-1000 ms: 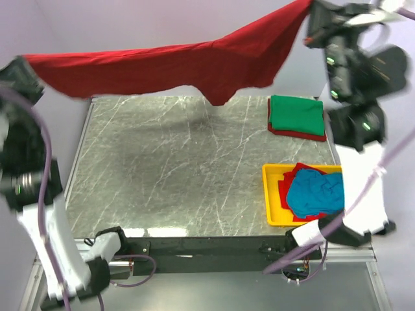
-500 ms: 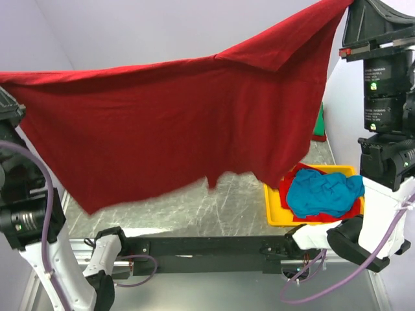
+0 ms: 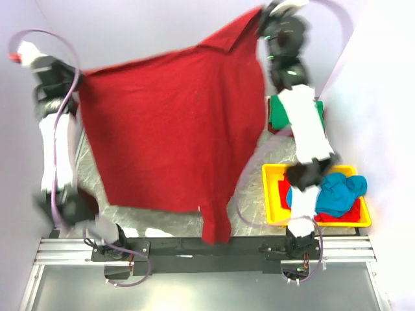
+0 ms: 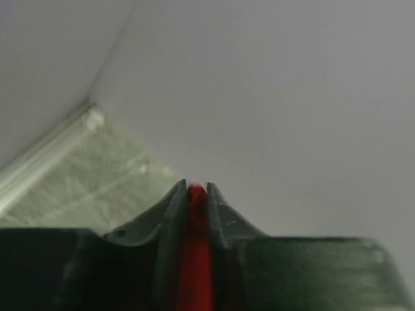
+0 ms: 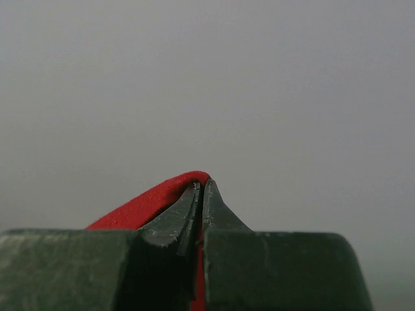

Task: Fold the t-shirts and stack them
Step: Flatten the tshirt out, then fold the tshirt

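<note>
A dark red t-shirt (image 3: 168, 129) hangs spread out between my two raised grippers and covers most of the table. Its lower end dangles near the table's front edge. My left gripper (image 3: 76, 76) is shut on its left upper corner; the left wrist view shows red cloth (image 4: 194, 259) pinched between the shut jaws of that gripper (image 4: 196, 188). My right gripper (image 3: 262, 18) is shut on the right upper corner; the right wrist view shows red cloth (image 5: 142, 204) clamped in that gripper (image 5: 202, 181). A folded green t-shirt (image 3: 283, 111) lies on a folded red one at the back right.
A yellow tray (image 3: 271, 194) at the front right holds a crumpled teal blue t-shirt (image 3: 340, 191) on a red one (image 3: 285, 194). The grey marble table (image 3: 254, 155) shows between the hanging shirt and the tray. My right arm reaches over the folded stack.
Both arms have swung out away from the camera. The red shirt was held up close to the camera; it now hangs further out and lower over the table, narrower, with a sleeve near the front edge.
</note>
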